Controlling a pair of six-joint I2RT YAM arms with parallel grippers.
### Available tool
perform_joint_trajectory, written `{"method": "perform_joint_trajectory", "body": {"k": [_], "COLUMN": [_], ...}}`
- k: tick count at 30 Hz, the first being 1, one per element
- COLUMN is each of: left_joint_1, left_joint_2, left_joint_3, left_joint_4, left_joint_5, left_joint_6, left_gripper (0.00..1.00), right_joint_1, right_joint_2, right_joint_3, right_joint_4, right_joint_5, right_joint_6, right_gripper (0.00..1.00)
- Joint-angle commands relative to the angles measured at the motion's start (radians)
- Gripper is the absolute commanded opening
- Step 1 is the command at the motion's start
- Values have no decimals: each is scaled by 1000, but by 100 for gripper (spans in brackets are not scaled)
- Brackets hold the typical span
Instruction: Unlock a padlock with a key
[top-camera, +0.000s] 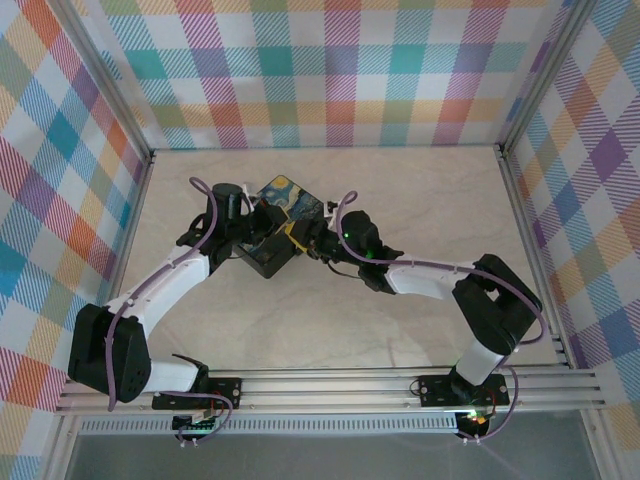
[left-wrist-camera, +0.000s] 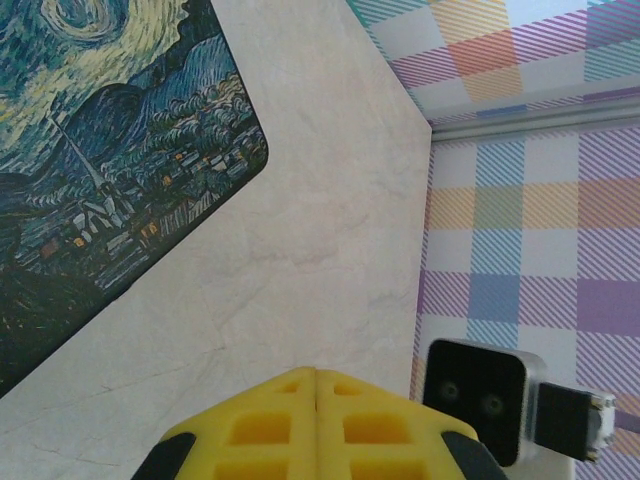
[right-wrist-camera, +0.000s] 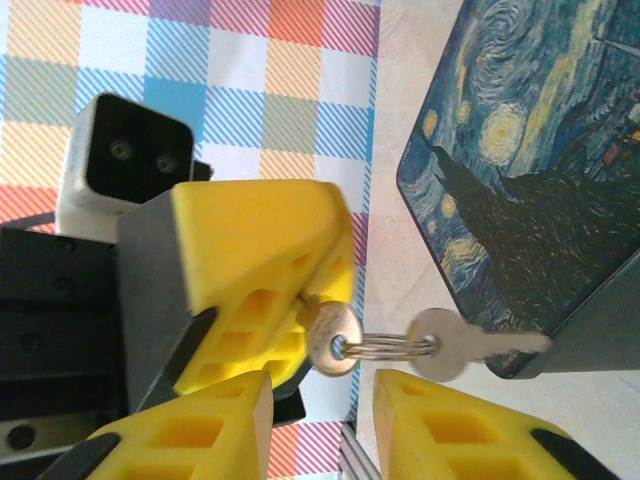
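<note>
**Keys at the box corner.** Just off one corner of the painted box (right-wrist-camera: 520, 180), your left end effector (right-wrist-camera: 300, 300) is clenched on the key (right-wrist-camera: 331, 338). Only the key's round silvery bow sticks out from between the yellow pads, on the side facing the box. Its blade is hidden in the grip, so you cannot read its long axis.

A wire ring (right-wrist-camera: 385, 347) passes through the bow's hole and links it to a second key (right-wrist-camera: 470, 346). This one's long axis runs level across the right wrist view. Its head is at the ring and its blade points away from the grip, straight at the box's corner, where the starry lid meets the dark side wall. Whether the tip touches the box cannot be told.

Your right end effector (right-wrist-camera: 325, 392) is closing, its two yellow fingers only partly open. The bow and the ring sit just beyond the gap between them.

In the left wrist view, the clenched pads meet in a closed seam above the pale table (left-wrist-camera: 330, 200), with the box's lid off to one side. From above, both arms converge on the box's near side.
</note>
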Motion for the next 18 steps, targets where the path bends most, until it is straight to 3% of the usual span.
{"method": "perform_joint_trajectory", "body": {"k": [1, 18], "left_joint_1": [9, 14], "left_joint_2": [-27, -41], "left_joint_3": [-10, -53], "left_joint_4": [42, 88], "left_joint_5": [24, 54], "left_joint_6": [-11, -44], "left_gripper": [0, 0], "right_joint_1": [-5, -7], "right_joint_2": [15, -1], "right_joint_3": [24, 21], "right_joint_4": [69, 91], "right_joint_5": [25, 64], "right_joint_6": [32, 31], "right_gripper": [30, 21]}}
